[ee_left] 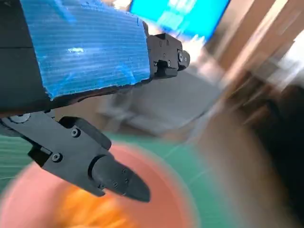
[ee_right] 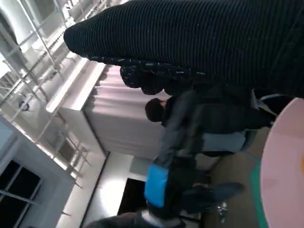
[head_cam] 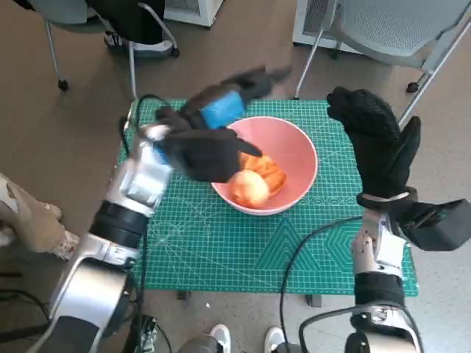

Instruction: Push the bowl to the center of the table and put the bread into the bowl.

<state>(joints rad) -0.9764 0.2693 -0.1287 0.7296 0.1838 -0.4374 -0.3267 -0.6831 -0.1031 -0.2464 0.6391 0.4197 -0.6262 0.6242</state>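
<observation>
Our left fingers (ee_left: 114,175) are spreading apart with nothing between them, hovering well above the far-left side of the pink bowl (head_cam: 298,151). The left hand (head_cam: 202,147) is blurring in the head view, so we are judging that it is in motion, though we cannot tell which way. Our right hand (head_cam: 375,143) is standing upright beside the bowl's right rim, fingers extended together, grasping nothing and apparently not touching the bowl.

The bowl is sitting on the green cutting mat (head_cam: 243,250), roughly midway between its left and right edges and somewhat nearer the far edge. The bread (head_cam: 249,187) is lying inside the bowl against its near wall, a pale round piece next to some orange ones (head_cam: 268,173). We are reading both parts of the task as essentially done.

What we are watching for now is the left hand's clearance. Its fingers are hanging well above the rim, so only a sweep that dips much lower could catch the wall and drag or tip the bowl, which looks light and likely to slide on the smooth mat. The bread could then roll out over the near edge. The right hand is posing a similar risk if it dips low and inward. Keeping both hands high while drawing them back seems the safer course.
</observation>
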